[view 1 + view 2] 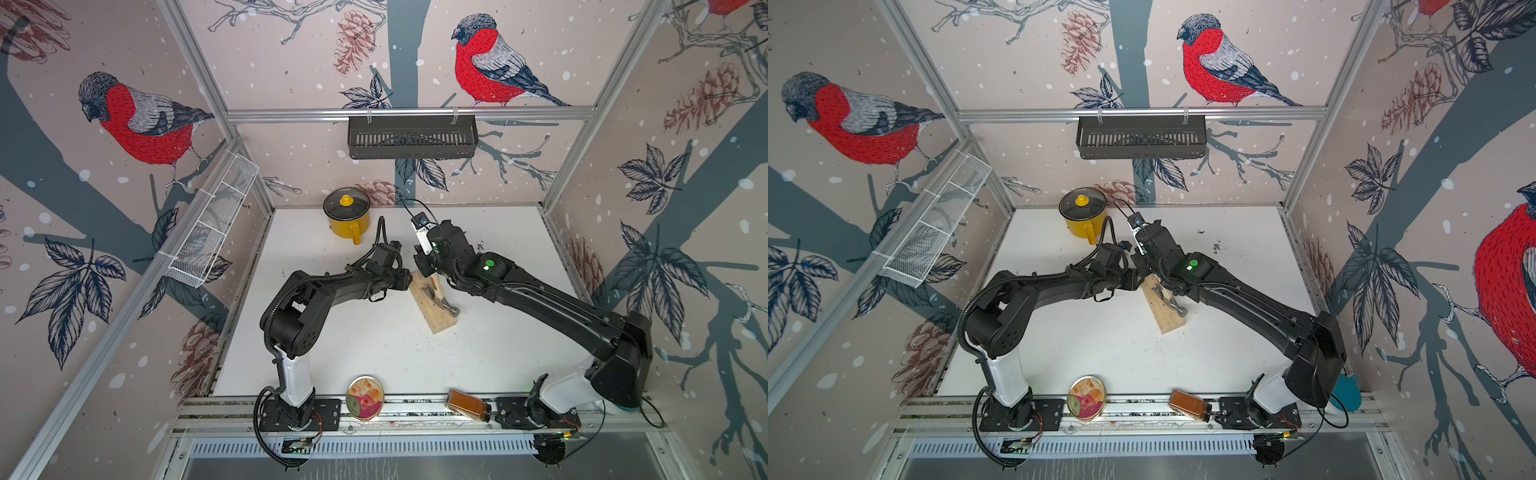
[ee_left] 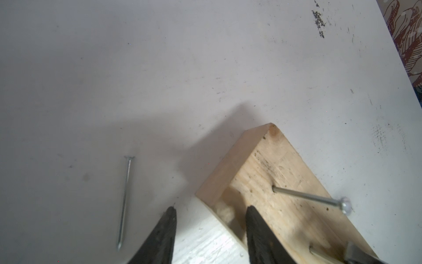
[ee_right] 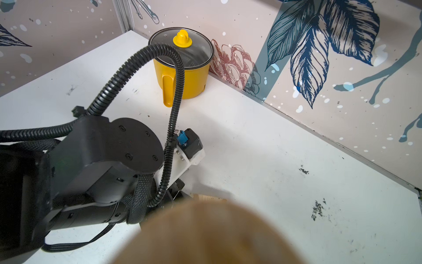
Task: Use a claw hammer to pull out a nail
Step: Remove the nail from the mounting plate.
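A pale wooden block lies mid-table. The claw hammer's grey head rests on it. Its wooden handle rises into my right gripper, which is shut on it. In the right wrist view the handle is a blurred brown mass that hides the fingers. A long nail stands slanted out of the block. My left gripper is open at the block's far end, with one fingertip over the block's top and the other over the table.
A loose nail lies on the table beside the block. A yellow lidded pot stands at the back. A round tin and a brown jar lie on the front rail. Baskets hang on the back wall and the left wall.
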Robot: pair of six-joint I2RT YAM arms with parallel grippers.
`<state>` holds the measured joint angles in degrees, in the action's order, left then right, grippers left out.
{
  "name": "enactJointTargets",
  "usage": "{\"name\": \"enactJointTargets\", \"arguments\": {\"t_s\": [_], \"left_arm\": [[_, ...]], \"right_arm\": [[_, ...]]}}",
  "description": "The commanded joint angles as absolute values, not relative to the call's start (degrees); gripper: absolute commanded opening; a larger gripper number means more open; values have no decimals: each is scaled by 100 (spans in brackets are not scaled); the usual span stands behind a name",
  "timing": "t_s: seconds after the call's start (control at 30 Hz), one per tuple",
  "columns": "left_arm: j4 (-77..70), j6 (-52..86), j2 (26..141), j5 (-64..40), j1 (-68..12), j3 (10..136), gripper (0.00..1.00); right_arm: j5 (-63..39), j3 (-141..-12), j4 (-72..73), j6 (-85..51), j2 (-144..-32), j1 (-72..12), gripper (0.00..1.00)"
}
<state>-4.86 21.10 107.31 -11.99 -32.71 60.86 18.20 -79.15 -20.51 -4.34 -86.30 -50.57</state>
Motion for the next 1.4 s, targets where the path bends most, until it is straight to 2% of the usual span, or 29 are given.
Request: {"name": "enactJointTargets", "arguments": {"t_s": [0.0,0.5,1.37], "left_arm": [[-359,2110,10775,-1187,-3267,6149,50],[-175,2135,10949,-1114,-3260,6279,50],[-48,2199,11101,-1066,-3222,6362,49]], "right_arm": [[1863,-8037,-1652,-295,-8655,-5045,0],[1840,-7890,-1392,-411,-8550,-4907,0],[1338,-5990,55,-913,-7267,-4411,0]]}}
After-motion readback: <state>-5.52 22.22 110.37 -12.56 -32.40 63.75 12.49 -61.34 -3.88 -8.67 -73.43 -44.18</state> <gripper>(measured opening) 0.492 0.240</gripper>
